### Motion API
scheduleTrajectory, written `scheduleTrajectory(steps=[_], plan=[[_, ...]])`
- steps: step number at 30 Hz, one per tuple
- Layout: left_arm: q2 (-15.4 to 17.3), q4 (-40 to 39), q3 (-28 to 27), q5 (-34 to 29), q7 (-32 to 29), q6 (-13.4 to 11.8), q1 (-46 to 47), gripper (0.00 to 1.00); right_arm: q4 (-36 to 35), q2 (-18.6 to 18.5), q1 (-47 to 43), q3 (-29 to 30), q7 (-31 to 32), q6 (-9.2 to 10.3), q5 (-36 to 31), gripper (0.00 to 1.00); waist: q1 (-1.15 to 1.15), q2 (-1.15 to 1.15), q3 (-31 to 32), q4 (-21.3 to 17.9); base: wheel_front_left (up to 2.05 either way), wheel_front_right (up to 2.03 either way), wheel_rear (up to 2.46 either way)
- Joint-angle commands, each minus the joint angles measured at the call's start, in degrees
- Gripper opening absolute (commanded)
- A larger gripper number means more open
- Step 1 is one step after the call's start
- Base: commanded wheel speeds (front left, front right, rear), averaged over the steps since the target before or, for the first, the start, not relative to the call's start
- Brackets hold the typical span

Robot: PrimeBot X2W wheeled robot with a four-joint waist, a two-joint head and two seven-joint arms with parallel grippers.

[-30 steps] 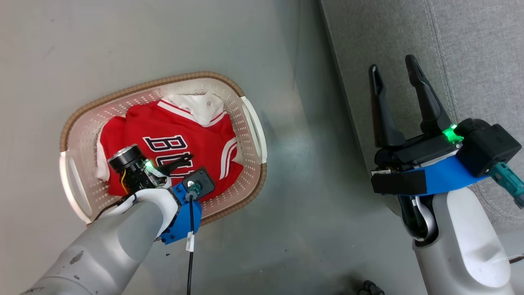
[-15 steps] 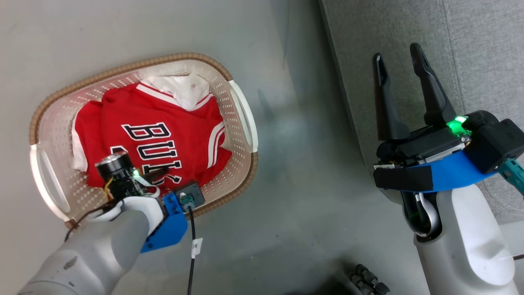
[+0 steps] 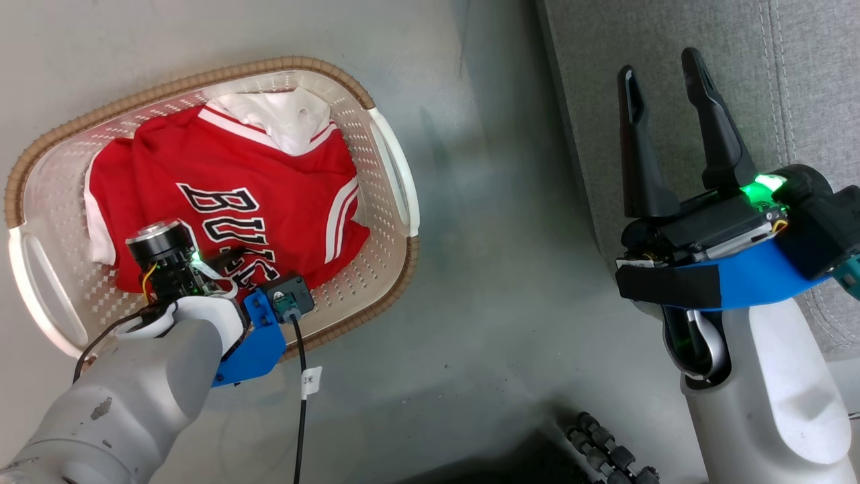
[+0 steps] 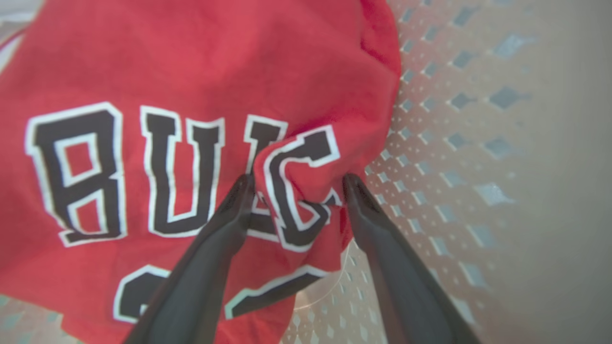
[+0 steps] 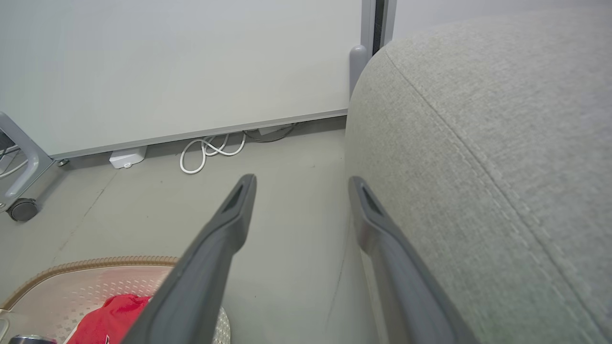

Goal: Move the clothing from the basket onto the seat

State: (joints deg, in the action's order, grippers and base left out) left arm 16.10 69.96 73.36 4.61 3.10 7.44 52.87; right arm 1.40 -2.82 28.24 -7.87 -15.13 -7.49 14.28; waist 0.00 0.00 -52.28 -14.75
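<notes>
In basket: red jersey, white fabric tucked at far end beyond left gripper. That gripper points down into basket, fingers spread wide (same gap as other one's), tips pressed into jersey, raised fold of lettering between them. Well off to its right, right gripper spread, holding nothing, hovering at seat edge.

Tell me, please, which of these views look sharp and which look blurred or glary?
Head view: evenly lit and sharp, soft sheen on the floor. Left wrist view: the jersey lettering is fairly sharp, the basket wall blurs out. Right wrist view: sharp, showing the seat weave.
</notes>
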Motion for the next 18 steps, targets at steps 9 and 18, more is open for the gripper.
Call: scheduleTrajectory(steps=[9, 18], plan=[[-0.96, 1.64, 0.15, -1.58, 0.02, 0.03, 0.34, 0.0, -0.18, -0.12, 1.27, 0.33, -0.04, -0.01, 0.27, 1.0, 0.0, 0.0, -0.1, 0.23, 0.0, 0.0, 0.0], [-2.83, 0.81, 0.15, 1.92, 5.35, 0.03, 1.61, 0.0, 0.89, -0.13, 1.06, 0.87, -0.04, -0.01, -0.65, 1.0, 0.0, 0.0, 4.1, 2.28, 0.0, 0.0, 0.0]])
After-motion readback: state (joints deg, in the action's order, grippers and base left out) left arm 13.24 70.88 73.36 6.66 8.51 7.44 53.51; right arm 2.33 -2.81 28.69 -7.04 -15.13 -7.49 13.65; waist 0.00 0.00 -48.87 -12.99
